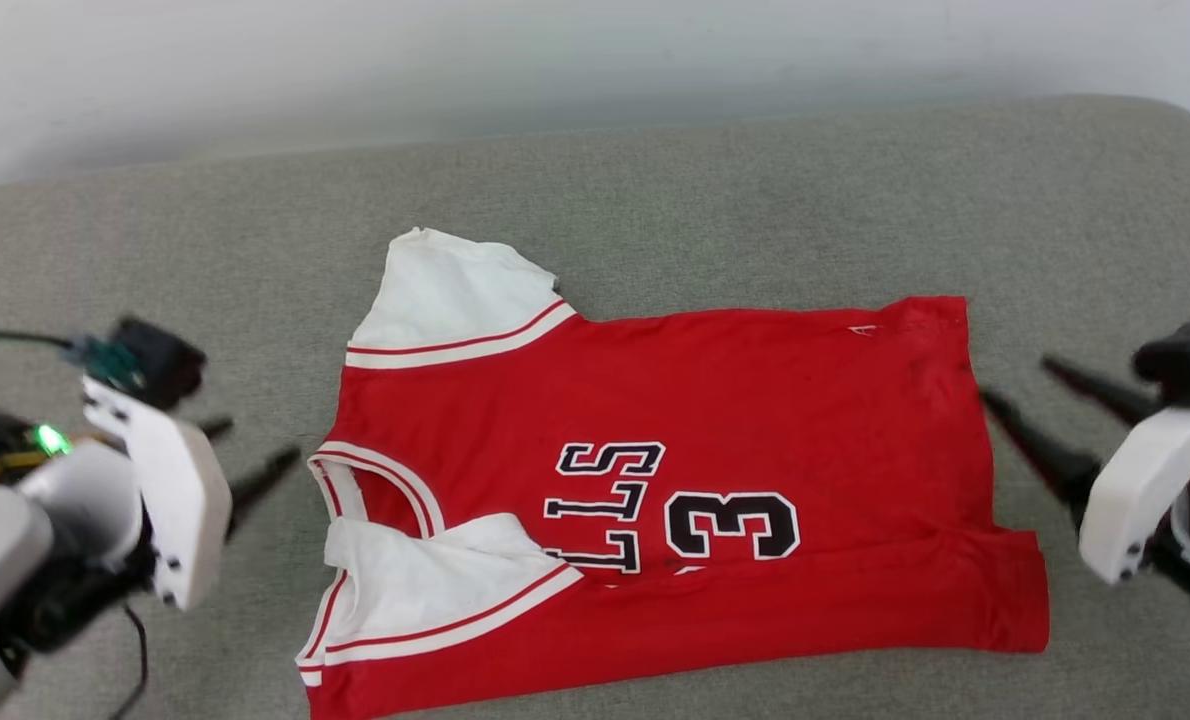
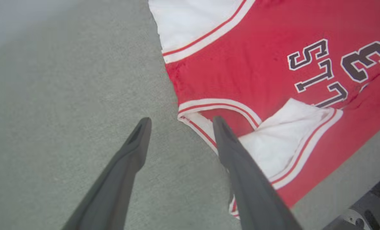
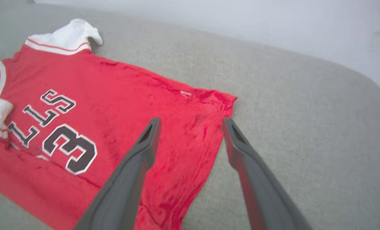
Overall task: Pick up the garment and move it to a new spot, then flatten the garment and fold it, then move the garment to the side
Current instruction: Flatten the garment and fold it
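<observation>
left gripper [image 1: 255, 443]: fingers are standing spread, pinching nothing | right gripper [image 1: 1020, 382]: fingers are standing spread, pinching nothing | garment [image 1: 705, 400]: is lying front-up on the grey cushion [image 1: 655, 180] between both grippers, neckline just beside left fingertips, hem just beside right fingertips

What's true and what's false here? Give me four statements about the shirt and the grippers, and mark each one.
1. The shirt lies front up, its "3" showing. True.
2. The left gripper is shut on the collar. False: it is open and grips nothing.
3. One white sleeve is folded onto the front. True.
4. The right gripper is at the collar end. False: it is open at the hem.
</observation>
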You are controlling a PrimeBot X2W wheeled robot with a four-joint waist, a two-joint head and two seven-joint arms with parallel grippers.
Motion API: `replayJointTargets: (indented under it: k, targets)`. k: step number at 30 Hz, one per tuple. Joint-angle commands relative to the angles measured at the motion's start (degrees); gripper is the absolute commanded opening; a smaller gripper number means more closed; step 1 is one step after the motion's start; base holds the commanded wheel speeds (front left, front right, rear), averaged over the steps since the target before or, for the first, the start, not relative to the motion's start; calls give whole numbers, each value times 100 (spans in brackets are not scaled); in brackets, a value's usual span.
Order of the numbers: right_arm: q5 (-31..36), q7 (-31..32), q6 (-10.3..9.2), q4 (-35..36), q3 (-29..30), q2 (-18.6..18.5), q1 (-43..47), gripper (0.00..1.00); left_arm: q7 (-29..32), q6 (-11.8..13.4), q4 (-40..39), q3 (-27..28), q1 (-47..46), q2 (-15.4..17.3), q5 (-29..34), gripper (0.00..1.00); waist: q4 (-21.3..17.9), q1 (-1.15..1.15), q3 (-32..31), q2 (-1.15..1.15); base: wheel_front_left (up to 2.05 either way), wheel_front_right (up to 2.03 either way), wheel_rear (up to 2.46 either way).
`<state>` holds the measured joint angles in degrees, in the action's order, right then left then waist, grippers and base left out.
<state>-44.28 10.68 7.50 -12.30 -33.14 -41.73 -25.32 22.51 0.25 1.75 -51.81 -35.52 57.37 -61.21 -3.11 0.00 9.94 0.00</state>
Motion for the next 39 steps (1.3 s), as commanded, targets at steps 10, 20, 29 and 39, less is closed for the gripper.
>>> replayJointTargets:
  k: [10,20,29,39]
  targets:
    - [1789,-1584,-2,561,2161,1318,472,100,-376,122,381,625,-1412,-268,519,100,-251,0,684,0,0,0,0]
    - [2914,-1743,-2,2195,3182,2533,1152,100,888,-284,1108,571,-3150,-678,704,100,-538,0,1786,0,0,0,0]
    - [3196,-1639,-2,2795,3093,2845,1012,100,2793,-318,1559,298,-3992,-928,289,100,-854,0,2500,0,0,0,0]
    - [3160,-1724,-2,2625,2966,2861,762,100,3754,-400,1817,-204,-4083,-974,417,5,-1023,0,2848,0,0,0,0]
